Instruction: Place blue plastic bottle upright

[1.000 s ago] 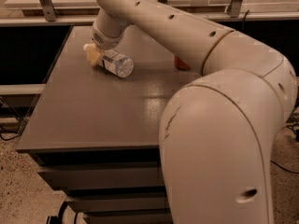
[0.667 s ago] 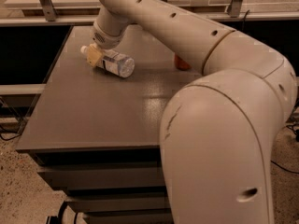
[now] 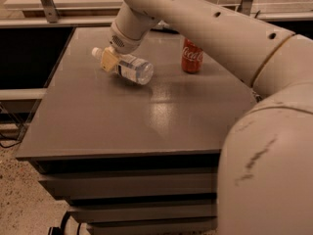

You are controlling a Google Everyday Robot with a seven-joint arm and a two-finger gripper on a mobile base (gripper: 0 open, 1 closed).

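Note:
The blue plastic bottle (image 3: 133,68) is clear with a white cap, and the cap points left. It lies nearly horizontal at the back left of the dark table (image 3: 122,121), tilted a little and seemingly just above the surface. My gripper (image 3: 109,59) comes down from the arm above and is shut around the bottle's neck end, with a yellowish finger pad (image 3: 107,61) showing on the near side. The far finger is hidden behind the bottle.
A red Coca-Cola can (image 3: 191,56) stands upright at the back of the table, right of the bottle. My large white arm (image 3: 234,38) crosses the upper right and fills the right side. A railing and shelf run behind the table.
The bottle in my gripper has shifted slightly right and seems raised off the table. The arm has moved up, so more of the red can now shows.

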